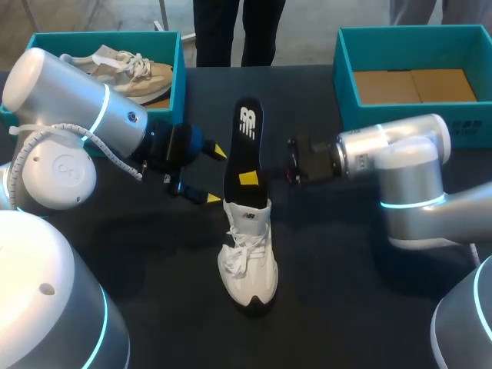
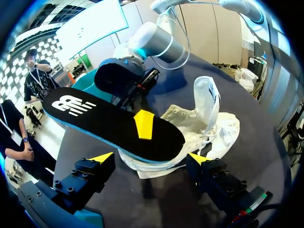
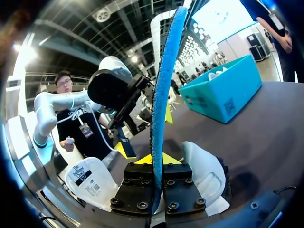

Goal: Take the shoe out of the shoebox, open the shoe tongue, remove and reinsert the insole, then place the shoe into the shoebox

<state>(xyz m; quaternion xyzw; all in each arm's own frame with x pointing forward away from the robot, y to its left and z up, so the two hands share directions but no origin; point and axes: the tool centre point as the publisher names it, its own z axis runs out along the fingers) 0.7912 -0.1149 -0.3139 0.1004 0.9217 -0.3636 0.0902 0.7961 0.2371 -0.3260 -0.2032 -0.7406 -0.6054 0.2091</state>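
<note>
Right wrist view: the right pincer [image 3: 154, 159] is clenched on the black insole [image 3: 164, 95], which stands edge-on between its fingers. I judge it is held this way to steer the lower end at the opening of the white shoe [image 3: 204, 171] just under the pincer. The insole's long axis rises away from the shoe. The shoe lies on the desk [image 1: 330, 292] with its toe towards the robot. Ahead, the left pincer [image 2: 149, 157] is released, its fingers beside the lower part of the insole.

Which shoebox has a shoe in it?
The left shoebox, at the robot's left, holds a beige shoe; the right shoebox shows only brown cardboard.
</note>
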